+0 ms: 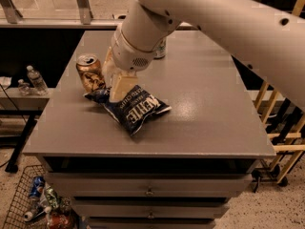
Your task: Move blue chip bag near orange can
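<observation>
The blue chip bag (136, 108) lies on the grey table (209, 109), dark navy with white lettering, its long side slanting toward the front. Its upper left corner reaches to just below the orange can (90, 73). The can stands upright at the table's left side, shiny copper with a silver top. My gripper (118, 86) is at the bag's upper end, right of the can and touching or just above the bag. The thick white arm comes in from the upper right and hides part of the bag's top.
A white-and-green can (160, 49) stands behind the arm near the table's back. Left of the table are water bottles (35, 80) on a low shelf and a wire basket (33, 202) of bottles on the floor. A wooden frame (279, 123) stands at the right.
</observation>
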`<state>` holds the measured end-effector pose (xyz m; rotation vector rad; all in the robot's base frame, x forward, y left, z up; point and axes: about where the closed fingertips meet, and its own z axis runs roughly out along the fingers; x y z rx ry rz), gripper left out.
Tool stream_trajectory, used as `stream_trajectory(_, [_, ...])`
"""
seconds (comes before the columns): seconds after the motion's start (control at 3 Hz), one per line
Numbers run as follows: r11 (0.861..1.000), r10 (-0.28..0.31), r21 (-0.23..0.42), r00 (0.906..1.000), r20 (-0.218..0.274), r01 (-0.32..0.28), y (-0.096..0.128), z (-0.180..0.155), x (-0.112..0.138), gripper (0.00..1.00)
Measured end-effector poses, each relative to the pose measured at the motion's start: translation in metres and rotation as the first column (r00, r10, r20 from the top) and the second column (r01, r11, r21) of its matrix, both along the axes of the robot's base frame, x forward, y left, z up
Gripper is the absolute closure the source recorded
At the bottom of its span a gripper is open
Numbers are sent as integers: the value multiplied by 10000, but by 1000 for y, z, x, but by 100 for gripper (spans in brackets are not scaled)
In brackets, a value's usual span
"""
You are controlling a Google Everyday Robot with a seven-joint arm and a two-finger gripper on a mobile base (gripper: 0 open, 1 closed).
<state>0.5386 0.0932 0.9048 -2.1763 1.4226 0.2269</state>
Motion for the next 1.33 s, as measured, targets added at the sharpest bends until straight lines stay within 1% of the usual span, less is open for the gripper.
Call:
stream_trajectory(0.33, [10000, 25, -9, 10000, 4, -25, 1, 0, -1, 0])
stream_trajectory(0.67, [10000, 43, -72, 10000, 45, -43, -4, 1, -2, 0])
stream_trajectory(1.0, [9995, -235, -216, 9997, 36, 235, -30, 2, 3, 0])
stream_trajectory(1.33, [9951, -753, -648, 9970, -173, 741, -69, -7, 23, 0])
